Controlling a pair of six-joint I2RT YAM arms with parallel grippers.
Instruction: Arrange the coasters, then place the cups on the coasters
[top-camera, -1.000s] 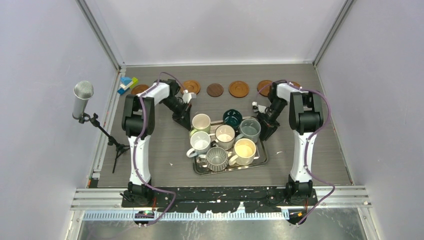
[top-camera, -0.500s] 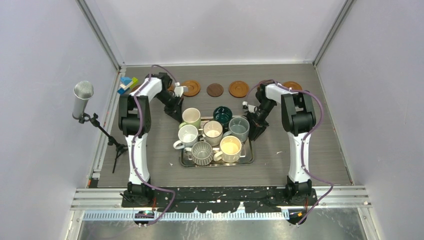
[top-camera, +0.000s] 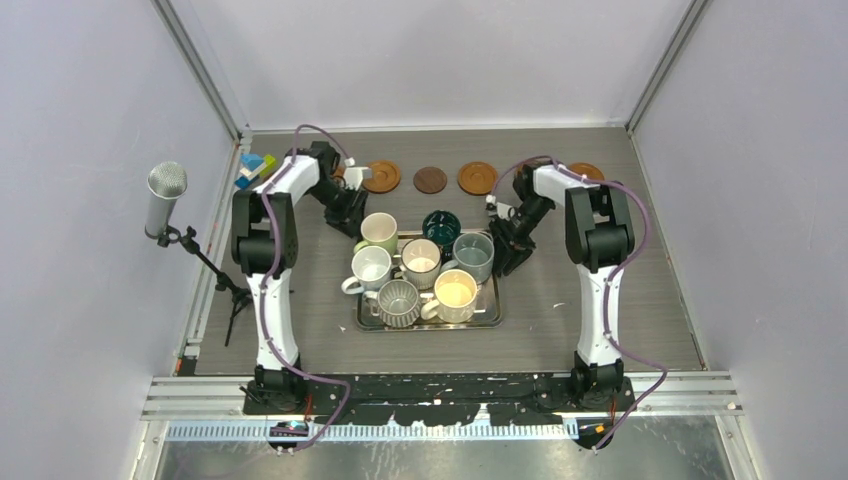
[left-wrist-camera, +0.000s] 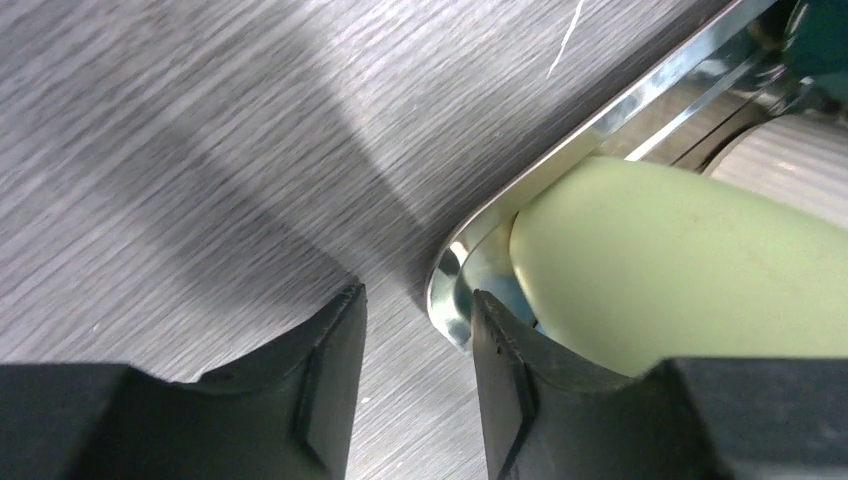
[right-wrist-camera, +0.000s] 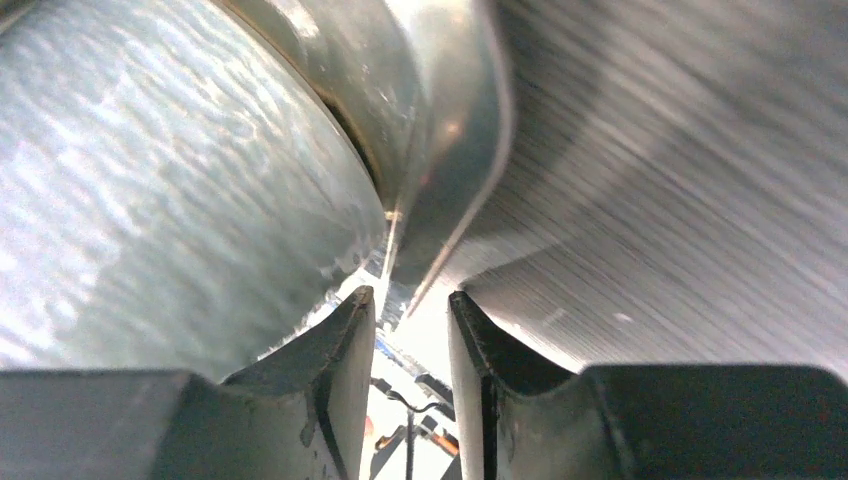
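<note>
Seven cups (top-camera: 420, 258) upright, mouths up, crowded on tray (top-camera: 430, 325); three nearest point handles left. Long axis of tray runs left-right. Beyond tray, coasters (top-camera: 478, 178) lie flat in left-right row. I see left gripper (left-wrist-camera: 415, 300) astride tray's far-left corner rim, jaws partly apart, gripping nothing, inner finger close by pale green cup (left-wrist-camera: 680, 260). At tray's right rim, right gripper (right-wrist-camera: 410, 295) shows narrow gap; pinching or not, I can't tell.

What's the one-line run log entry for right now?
left gripper: open, at tray far-left corner | right gripper: at far-right corner, grip unclear | cups: on tray | coasters: back row, no cups on them
</note>
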